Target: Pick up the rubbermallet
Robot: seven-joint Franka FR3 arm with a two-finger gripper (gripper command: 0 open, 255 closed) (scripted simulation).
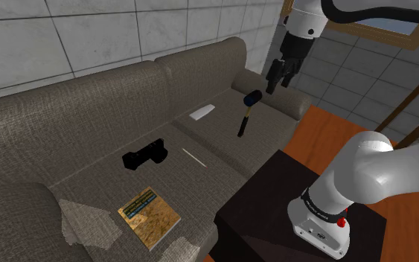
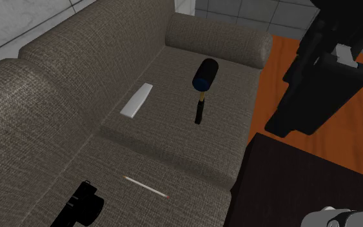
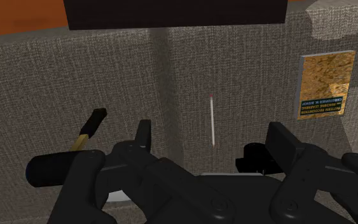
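The rubber mallet (image 1: 249,106) lies flat on the brown sofa's right seat cushion, with its black head (image 2: 206,74) toward the backrest and its yellow-and-black handle (image 2: 200,109) pointing at the front edge. My black gripper (image 1: 273,83) hangs open in the air above the sofa's middle, off to the side of the mallet's head and not touching it. In the wrist view the mallet (image 3: 63,167) lies outside one of the fingers (image 3: 142,137), and nothing is between the two fingers.
On the sofa seat (image 1: 222,152) also lie a flat white object (image 1: 202,113), a thin pale stick (image 1: 193,157), a black object (image 1: 144,155) and a brown book (image 1: 149,216). The sofa's armrest (image 1: 286,100) is behind the gripper in the shoulder view. The dark stand (image 1: 274,201) stands against the sofa's front.
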